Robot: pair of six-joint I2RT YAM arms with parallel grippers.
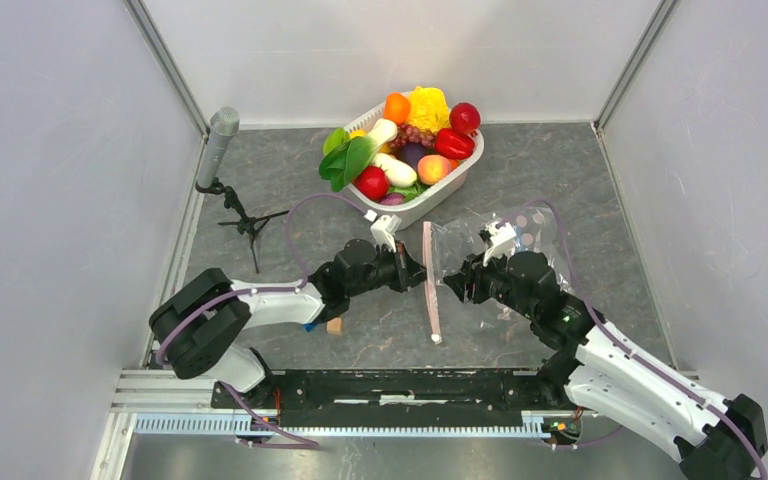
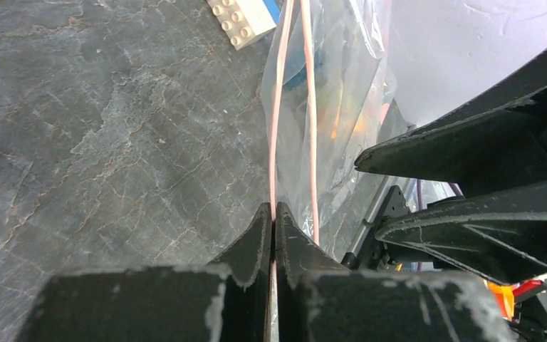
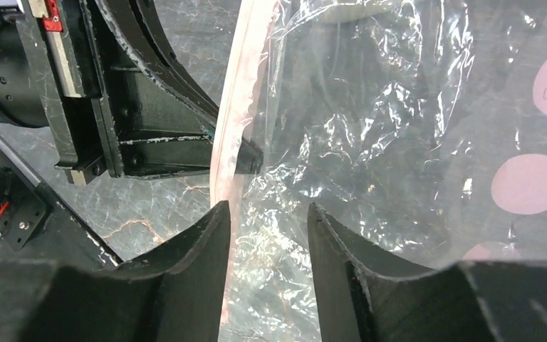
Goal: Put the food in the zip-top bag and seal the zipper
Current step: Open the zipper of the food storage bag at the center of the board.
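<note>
left tool [image 2: 273, 214] pinches one zipper [image 2: 276, 128]; right tool [image 3: 267, 221] half open at one bag [image 3: 399, 142].

White slotted basket [image 1: 428, 207] at the grey counter's [image 1: 560, 170] far side; microphone [image 1: 222, 135] on a tripod [image 1: 247, 222] stands left; tan block [image 1: 335, 325] nearer.

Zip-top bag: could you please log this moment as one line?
left pincer: shut on zipper | right pincer: open astride zip-top bag | food: in basket

The right arm [image 1: 600, 350] hides part of the zip-top bag [image 1: 457, 238] from above.
</note>
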